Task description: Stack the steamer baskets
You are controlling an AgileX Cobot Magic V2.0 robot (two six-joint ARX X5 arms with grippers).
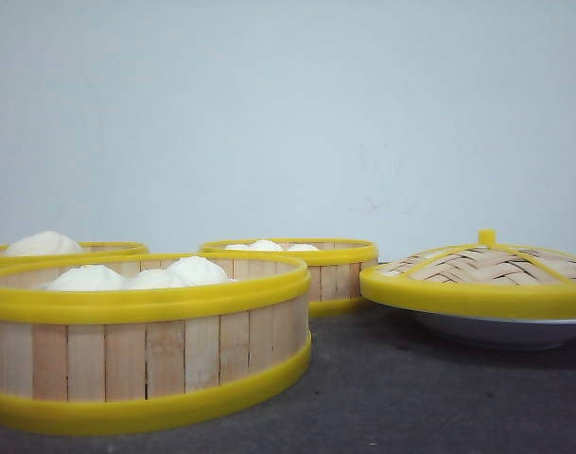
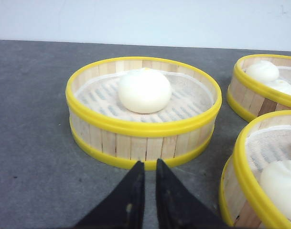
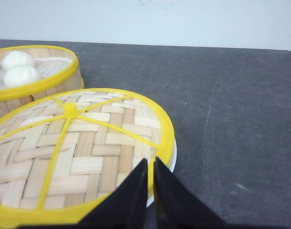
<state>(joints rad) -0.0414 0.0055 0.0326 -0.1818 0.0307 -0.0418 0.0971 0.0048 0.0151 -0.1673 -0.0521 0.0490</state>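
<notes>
- Steamer baskets, three, none stacked, all standing apart on the tabletop (image 1: 439, 397). Pale upright slats, glossy yellow rims top and bottom.
- Nearest basket (image 1: 146, 350): front view, low left, closest to the camera. Holds three white buns (image 1: 155, 276).
- Far-left basket (image 1: 98, 250): behind the nearest one, mostly hidden by it; one white bun (image 1: 43, 244) shows above its rim. In my left wrist view a basket with a single bun (image 2: 144, 112) on a mesh liner sits just beyond my left claw.
- Middle basket (image 1: 306, 270): further back, centre of the front view, buns showing over its rim.
- Woven lid (image 1: 481, 274): domed, yellow rim and knob, right of the baskets, resting on a white dish (image 1: 500, 331). Near the middle basket, not touching it.
- Left claw (image 2: 150, 179): fingers drawn nearly together, a thin slit between the tips, gripping nothing. Just short of the single-bun basket's wall; contact not seen.
- Right claw (image 3: 151, 176): fingers likewise nearly together, empty, tips over the edge of the woven lid. Whether they touch it I cannot tell.
- Tabletop: dark grey, matte. Plain pale wall (image 1: 288, 113) behind.
</notes>
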